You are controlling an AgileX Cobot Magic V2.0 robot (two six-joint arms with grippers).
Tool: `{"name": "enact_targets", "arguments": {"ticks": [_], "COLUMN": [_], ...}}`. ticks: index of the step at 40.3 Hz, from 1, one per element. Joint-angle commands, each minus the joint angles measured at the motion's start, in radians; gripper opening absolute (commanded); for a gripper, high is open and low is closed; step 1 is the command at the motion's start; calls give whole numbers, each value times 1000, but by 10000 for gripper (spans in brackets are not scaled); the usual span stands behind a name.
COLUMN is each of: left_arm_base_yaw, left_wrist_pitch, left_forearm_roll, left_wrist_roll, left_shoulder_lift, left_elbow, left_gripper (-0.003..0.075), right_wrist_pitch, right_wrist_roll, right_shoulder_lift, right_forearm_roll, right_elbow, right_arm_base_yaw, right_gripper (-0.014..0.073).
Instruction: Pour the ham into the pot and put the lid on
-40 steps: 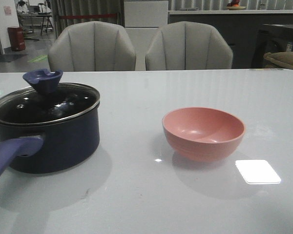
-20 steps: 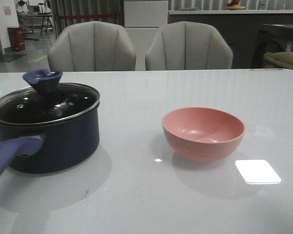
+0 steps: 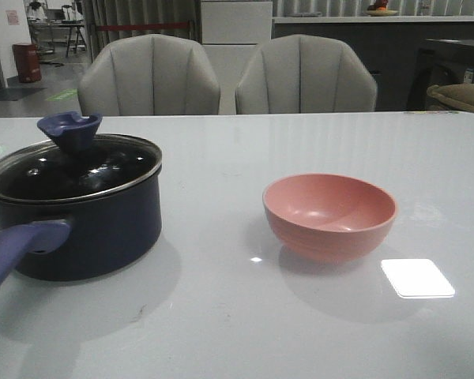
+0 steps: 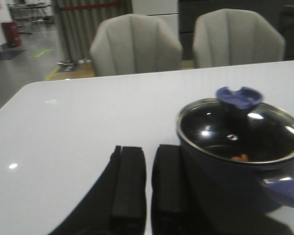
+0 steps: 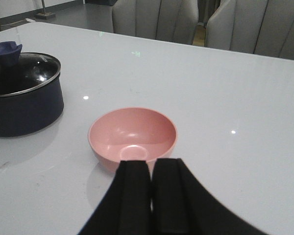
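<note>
Fingers [image 4: 129, 188] of the left gripper [image 4: 148, 188] stand parallel with a narrow strip of table showing between them, close together and holding nothing; one pad sits just beside the wall of the pot [image 4: 235, 188], though whether it touches cannot be told. That wrist camera looks low and nearly level across the table [image 4: 83, 132], with the pot just ahead of the fingertips. The right gripper [image 5: 151, 196] has its fingers [image 5: 132, 196] pressed together with only a thin seam between them, pinching nothing, and it is tilted gently downward from above the near side of the pink bowl [image 5: 132, 134], its tips over the bowl's near rim as seen from that wrist. Neither arm shows in the front view. The pot [image 3: 83, 225] stands upright on the table [image 3: 245, 332], and everything else is placed from it: the lid [image 3: 71, 170] lies seated on its rim, metal edge all round, the blue knob [image 3: 69, 130] upright on top; the long blue-purple handle [image 3: 16, 249] runs from its near wall toward the robot's left; the pink bowl [image 3: 329, 215] sits well apart on the pot's right side, upright and with nothing in it. Through the glass, in the left wrist view, a small orange bit of ham [image 4: 241, 157] lies inside the pot at its near wall. Two grey chairs [image 3: 148, 75] stand beyond the pot, past the table's far edge.
</note>
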Motion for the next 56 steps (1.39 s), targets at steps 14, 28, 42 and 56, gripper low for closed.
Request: {"name": "enact_targets", "arguments": {"ticks": [14, 28, 42, 56], "left_arm_base_yaw": [69, 69, 69, 69], "left_wrist_pitch": [-248, -248, -248, -248], "left_forearm_roll": [-14, -14, -14, -14], "left_wrist_roll": [3, 3, 3, 3], "left_shoulder_lift": [-21, -21, -21, -21], "left_elbow": [56, 56, 56, 56], "left_gripper": [113, 113, 113, 113], "right_wrist_pitch": [-77, -77, -77, -151], "right_wrist_roll": [-5, -5, -5, -22], "right_shoulder_lift": [7, 7, 7, -40], "right_forearm_roll": [6, 6, 6, -66], "right_elbow": [-27, -27, -27, 22], "right_arm_base_yaw": [1, 1, 1, -29], "right_gripper": [162, 162, 162, 162]}}
